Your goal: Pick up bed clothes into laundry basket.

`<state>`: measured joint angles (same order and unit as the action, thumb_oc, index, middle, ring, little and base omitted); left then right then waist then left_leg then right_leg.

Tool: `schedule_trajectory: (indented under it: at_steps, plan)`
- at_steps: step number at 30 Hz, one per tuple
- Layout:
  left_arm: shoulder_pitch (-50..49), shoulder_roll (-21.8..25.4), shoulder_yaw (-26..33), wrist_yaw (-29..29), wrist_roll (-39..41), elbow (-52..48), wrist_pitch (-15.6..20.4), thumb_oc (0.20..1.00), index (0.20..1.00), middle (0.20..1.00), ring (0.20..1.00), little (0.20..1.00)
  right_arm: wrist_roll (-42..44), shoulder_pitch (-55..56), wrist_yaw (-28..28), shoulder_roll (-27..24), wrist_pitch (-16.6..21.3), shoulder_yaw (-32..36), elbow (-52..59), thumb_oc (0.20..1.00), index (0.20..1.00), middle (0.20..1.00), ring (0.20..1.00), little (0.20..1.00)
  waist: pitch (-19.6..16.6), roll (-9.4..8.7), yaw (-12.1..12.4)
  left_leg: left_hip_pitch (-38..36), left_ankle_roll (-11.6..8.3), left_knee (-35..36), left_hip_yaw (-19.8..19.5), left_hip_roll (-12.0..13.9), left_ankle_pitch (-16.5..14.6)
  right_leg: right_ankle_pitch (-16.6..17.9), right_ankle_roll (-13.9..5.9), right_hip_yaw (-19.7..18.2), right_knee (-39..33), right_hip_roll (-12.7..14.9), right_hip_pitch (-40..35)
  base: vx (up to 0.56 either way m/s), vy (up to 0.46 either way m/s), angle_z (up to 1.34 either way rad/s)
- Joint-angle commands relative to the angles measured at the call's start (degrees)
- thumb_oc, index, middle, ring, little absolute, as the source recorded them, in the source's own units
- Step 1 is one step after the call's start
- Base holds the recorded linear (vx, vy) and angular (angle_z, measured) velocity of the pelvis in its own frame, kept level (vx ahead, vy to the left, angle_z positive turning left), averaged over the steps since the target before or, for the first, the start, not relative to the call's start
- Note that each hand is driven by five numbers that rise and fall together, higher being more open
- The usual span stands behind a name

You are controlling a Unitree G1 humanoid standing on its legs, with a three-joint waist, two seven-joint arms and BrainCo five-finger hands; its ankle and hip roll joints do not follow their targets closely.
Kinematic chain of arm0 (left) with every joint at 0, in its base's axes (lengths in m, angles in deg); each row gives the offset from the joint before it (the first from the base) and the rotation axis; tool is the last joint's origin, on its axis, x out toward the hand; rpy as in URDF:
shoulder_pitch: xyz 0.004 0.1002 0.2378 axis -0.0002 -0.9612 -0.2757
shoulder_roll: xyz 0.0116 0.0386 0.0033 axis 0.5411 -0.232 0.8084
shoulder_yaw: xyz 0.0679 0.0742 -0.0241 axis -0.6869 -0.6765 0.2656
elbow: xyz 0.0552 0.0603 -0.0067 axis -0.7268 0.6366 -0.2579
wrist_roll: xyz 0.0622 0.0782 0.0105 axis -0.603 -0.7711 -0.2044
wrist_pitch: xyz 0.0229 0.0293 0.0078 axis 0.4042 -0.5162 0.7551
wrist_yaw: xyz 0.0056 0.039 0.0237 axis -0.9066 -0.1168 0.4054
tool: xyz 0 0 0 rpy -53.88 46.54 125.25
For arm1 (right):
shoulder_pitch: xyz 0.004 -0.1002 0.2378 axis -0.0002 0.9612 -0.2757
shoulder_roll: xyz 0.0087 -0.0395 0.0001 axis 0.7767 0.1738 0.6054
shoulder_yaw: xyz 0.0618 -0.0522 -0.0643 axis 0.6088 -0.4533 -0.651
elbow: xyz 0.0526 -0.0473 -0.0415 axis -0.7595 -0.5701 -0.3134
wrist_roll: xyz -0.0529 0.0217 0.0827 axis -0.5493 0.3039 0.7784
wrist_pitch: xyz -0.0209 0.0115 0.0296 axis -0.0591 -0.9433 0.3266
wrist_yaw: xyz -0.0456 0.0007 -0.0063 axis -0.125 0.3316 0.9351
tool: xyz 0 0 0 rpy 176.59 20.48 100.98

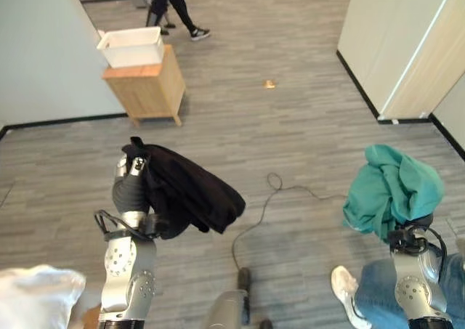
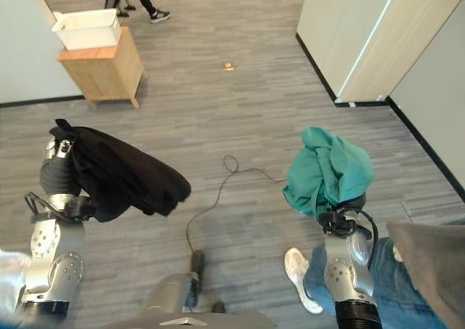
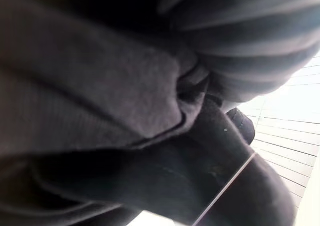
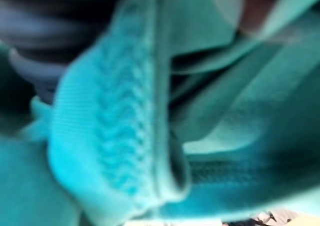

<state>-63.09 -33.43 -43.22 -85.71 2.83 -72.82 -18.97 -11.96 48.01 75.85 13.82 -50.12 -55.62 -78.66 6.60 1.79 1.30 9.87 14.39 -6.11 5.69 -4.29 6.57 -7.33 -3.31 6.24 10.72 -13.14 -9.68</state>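
A black garment (image 1: pixel 189 191) hangs draped over my raised left hand (image 1: pixel 129 175), whose fingers curl into the cloth at the top; in the left wrist view the dark cloth (image 3: pixel 100 101) presses right up against the hand. A teal garment (image 1: pixel 392 191) hangs bunched over my right hand (image 2: pixel 341 214), hiding its fingers, and the teal knit (image 4: pixel 125 136) lies close against the right wrist camera. The white laundry basket (image 1: pixel 132 47) stands on a small wooden cabinet (image 1: pixel 149 89) at the far left, well away from both hands.
A person's legs (image 1: pixel 174 6) stand beyond the cabinet. Another person's white shoe (image 1: pixel 345 293) and jeans (image 1: pixel 378 285) show by my right arm. A pale wall panel (image 1: pixel 392 46) closes the right side. White bedding (image 1: pixel 36 293) lies at the lower left.
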Motion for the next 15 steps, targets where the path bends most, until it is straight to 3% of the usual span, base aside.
schedule_trajectory:
  at_steps: [1, 2, 3, 5, 6, 8, 13, 14, 15]
  plan:
    - [4.6, 2.8, 0.2, -1.9, 0.7, -2.8, 2.2, 0.200, 0.200, 0.200, 0.200, 0.200, -1.7, -6.1, -1.6, 0.5, 3.2, 1.9, 1.9, 0.200, 0.200, 0.200, 0.200, 0.200, -1.0, -3.83, -0.7, -6.9, -13.57, 3.8, -1.6, 3.3, -4.5, 4.5, -3.34, -0.4, 2.5, 17.5, 7.1, 0.19, 0.142, -0.43]
    - [5.4, 3.5, -1.1, -1.5, 0.4, -2.9, 2.0, 0.200, 0.200, 0.200, 0.200, 0.200, -2.7, -5.9, -1.7, 1.1, 3.0, 0.6, 1.9, 0.200, 0.200, 0.200, 0.200, 0.200, -0.3, -3.03, -1.9, -8.6, -13.07, 5.1, -1.8, 3.7, -4.3, 5.3, -4.03, -2.2, 8.1, 17.2, 11.0, 0.12, 0.094, -0.24]
    - [5.5, 3.5, -1.1, -1.5, 0.4, -2.8, 2.0, 0.200, 0.200, 0.200, 0.200, 0.200, -2.7, -5.9, -1.6, 1.1, 3.0, 0.6, 1.9, 0.200, 0.200, 0.200, 0.200, 0.200, -0.3, -3.06, -1.8, -8.7, -13.07, 5.2, -1.8, 3.7, -4.3, 5.2, -4.02, -2.3, 8.3, 17.3, 11.2, 0.14, 0.062, -0.15]
    - [6.3, 4.1, -1.8, -1.8, -0.5, -3.0, 2.1, 0.200, 0.200, 0.200, 0.200, 0.200, -2.9, -5.5, -1.8, 1.1, 2.3, 0.6, 1.9, 0.200, 0.200, 0.200, 0.200, 0.200, -0.7, -2.78, -2.5, -10.3, -13.38, 6.8, -1.8, 3.9, -4.4, 4.8, -3.74, -2.4, 3.8, 17.5, 12.3, 0.16, -0.037, 0.11]
    - [6.3, 4.4, -1.6, -1.5, -1.4, -3.4, 2.6, 0.200, 0.200, 0.200, 0.200, 0.200, -3.9, -5.5, -1.7, 0.7, 3.7, 1.2, 1.5, 0.200, 0.200, 0.200, 0.200, 0.200, -1.1, -2.89, -3.1, -11.3, -13.80, 8.0, -2.5, 3.9, -4.8, 6.2, -3.67, -3.0, -4.3, 17.5, 13.1, 0.16, -0.068, 0.11]
    - [5.7, 4.1, -1.1, -2.4, 0.4, -3.4, 1.6, 0.200, 0.200, 0.200, 0.200, 0.200, -2.2, -4.1, -2.7, 1.2, 1.5, 1.6, 2.2, 0.200, 0.200, 0.200, 0.200, 0.200, -1.4, -3.42, -3.7, -11.6, -13.89, 7.5, -2.3, 3.5, -5.2, 6.9, -3.78, -3.8, -6.7, 17.6, 11.5, 0.11, -0.052, 0.16]
    - [5.9, 3.0, -0.9, -1.5, 0.0, -1.7, 2.3, 0.200, 0.200, 0.200, 0.200, 0.200, -5.9, -4.9, -2.3, -0.8, 1.7, 1.2, 2.7, 0.200, 0.200, 0.200, 0.200, 0.200, -3.3, -3.57, -3.7, -12.9, -14.28, 10.6, -1.7, 3.4, -4.4, 7.9, -3.43, -4.3, -12.4, 16.9, 7.8, 0.09, -0.035, 0.20]
    - [1.3, 3.3, 5.4, 3.6, -7.3, -1.7, -2.3, 0.200, 0.200, 0.200, 0.200, 0.200, -12.2, 1.5, -0.4, -4.2, -3.2, 4.8, -1.1, 0.200, 0.200, 0.200, 0.200, 0.200, -2.2, -4.44, -4.7, -15.7, -16.56, 8.0, 3.3, 9.3, -8.5, 6.9, -3.68, 4.4, -10.6, 20.6, 7.3, 0.04, -0.028, -0.08]
    - [1.2, 3.2, 5.7, 3.7, -7.5, -1.6, -2.3, 0.200, 0.200, 0.200, 0.200, 0.200, -13.0, 1.7, -0.4, -4.3, -3.3, 5.2, -1.0, 0.200, 0.200, 0.200, 0.200, 0.200, -2.2, -4.43, -4.7, -15.7, -16.56, 7.9, 3.2, 9.4, -8.6, 6.9, -3.68, 4.3, -10.4, 20.6, 7.3, 0.01, -0.012, 0.11]
